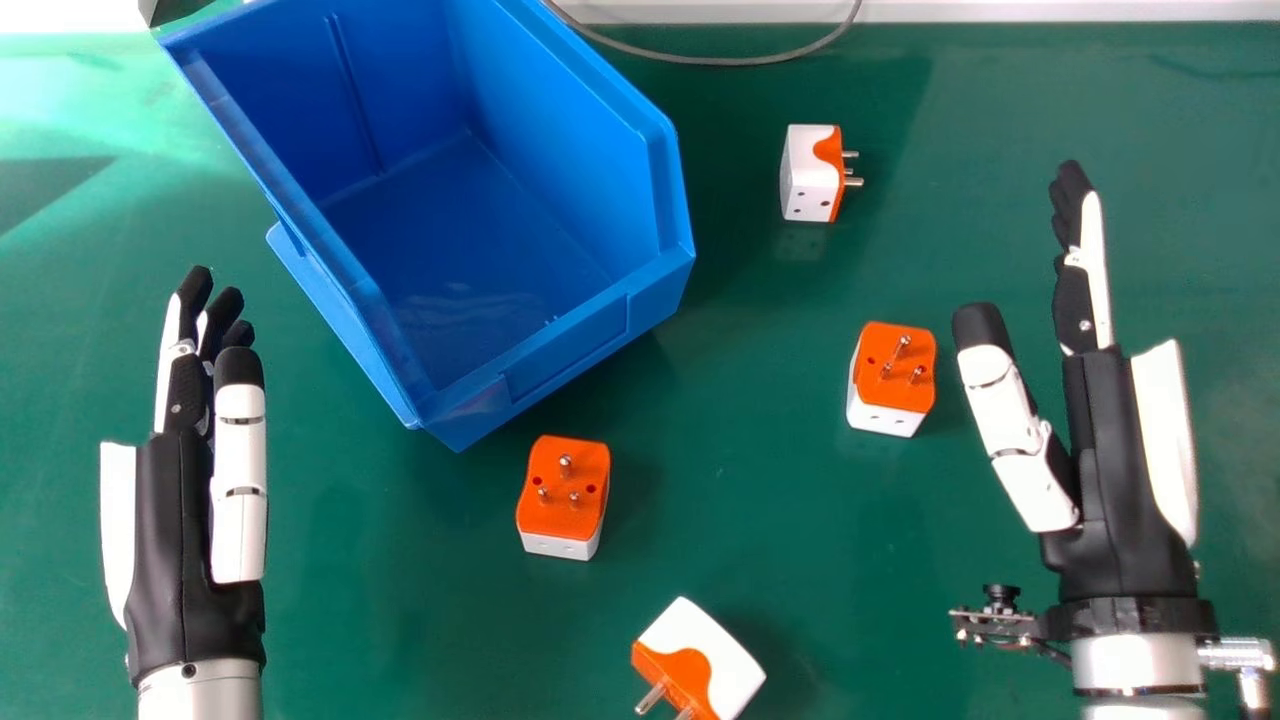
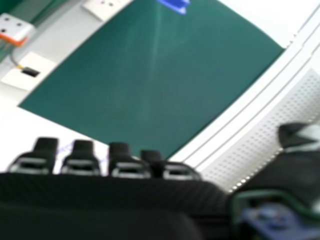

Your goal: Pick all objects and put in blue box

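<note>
I have both hands over the green tabletop (image 1: 400, 600). From the head view, the blue box (image 1: 560, 365) sits at an angle toward the far left, its near corner pointing my way. My left hand (image 1: 175, 520) is beside its left flank, with green surface between them, fingers straight and thumb extended alongside.

All four plug adapters are outside the box. The farthest adapter (image 1: 805, 175) lies right of it, pins pointing right, with a grey cable (image 1: 710, 61) along the far edge. The adapter nearest the right hand (image 1: 893, 375) stands pins up, just left of the thumb of my right hand (image 1: 1110, 480); that hand's fingers are straight, thumb spread away. The adapter by the box's near corner (image 1: 565, 495) is pins up too, and the closest adapter (image 1: 705, 655) tilts at the near edge. Open green runs between the last two and my right hand.

The right hand view adds pale borders around a green surface, a perforated panel (image 2: 265, 135) and what is probably a white-and-orange adapter (image 2: 16, 29).
</note>
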